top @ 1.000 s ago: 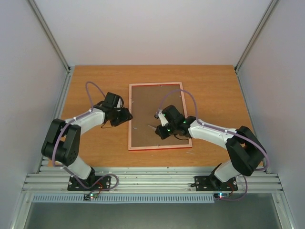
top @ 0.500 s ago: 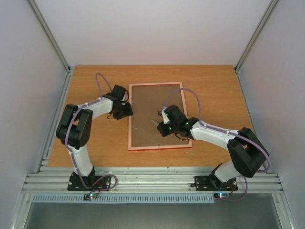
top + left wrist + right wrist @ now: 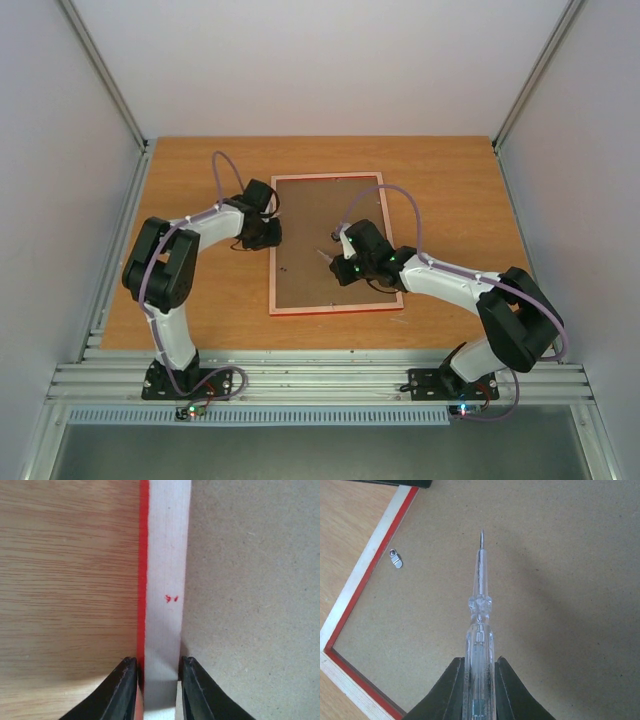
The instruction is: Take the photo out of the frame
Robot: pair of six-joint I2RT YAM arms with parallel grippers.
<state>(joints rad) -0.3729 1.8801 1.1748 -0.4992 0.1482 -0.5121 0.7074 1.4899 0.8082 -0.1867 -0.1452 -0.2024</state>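
A wooden orange-brown tabletop (image 3: 440, 200) carries the thin pale rectangular picture frame (image 3: 335, 309) with red edges, which lies face down with its brown fibreboard back (image 3: 325, 215) turned up. The photo is out of sight from here.

The left arm (image 3: 165, 265) is folded at the elbow and reaches forward and inward to the frame's left rail, wrist pointing down. The right arm (image 3: 450, 282) stretches low across from the other side, its wrist over the lower middle of the board.

The left fingers (image 3: 122, 690) straddle that rail, one on the tabletop side against the red edge and one on the board side, drawn in close against both faces of the pale strip so that they appear to pinch it.

The right fingers (image 3: 452, 690) are clamped on a clear plastic screwdriver (image 3: 479, 625), whose metal tip points out ahead of them over the board; I cannot tell whether it touches.

Left of that tip and slightly nearer a small metal clip (image 3: 396, 559) sits beside the rail.

Two tiny red marks (image 3: 171, 598) on the pale strip, ahead of the left fingers, are unreadable.
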